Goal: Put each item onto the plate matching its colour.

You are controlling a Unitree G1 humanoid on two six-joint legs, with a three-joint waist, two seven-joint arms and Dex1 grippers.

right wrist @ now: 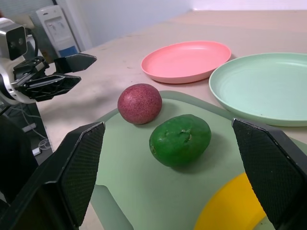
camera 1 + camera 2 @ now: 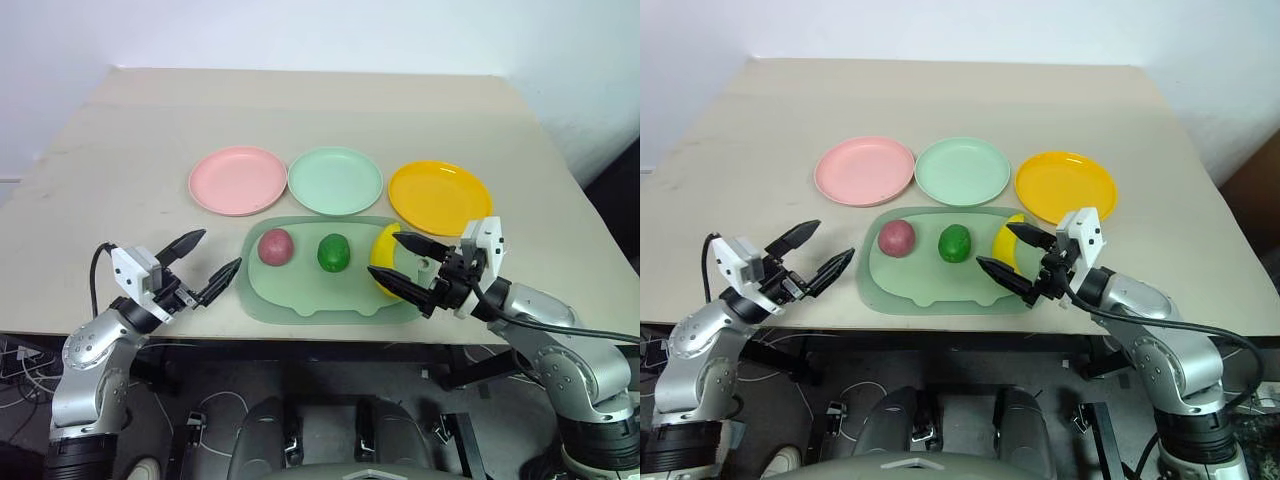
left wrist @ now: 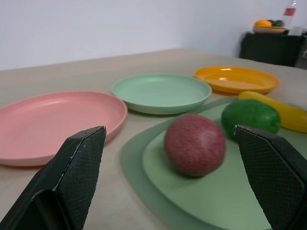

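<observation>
**Currently: both grippers open, all three fruits on the tray**

You've got the left gripper [image 2: 208, 263] at lower left of the head view, fingers spread wide, holding nothing, just off the tray's left edge over the table [image 2: 120, 150]. Your right gripper [image 2: 393, 261] sits lower right of centre, fingers also spread and empty, hanging over the right end of the tray [image 2: 300, 300] in front of the banana.

Fruits, left to right across the middle of the frame, all lying on the tray:
- red-pink fruit [image 2: 275, 246]
- green fruit [image 2: 333, 252], just beside it, not touching
- yellow banana [image 2: 382, 262], partly hidden by the right gripper's fingers

Plates run in a row just above the tray, all bare:
- pink plate [image 2: 238, 180], upper left of centre
- mint green plate [image 2: 335, 180], centre, touching or nearly touching the pink one
- orange-yellow plate [image 2: 440, 196], right of centre
</observation>
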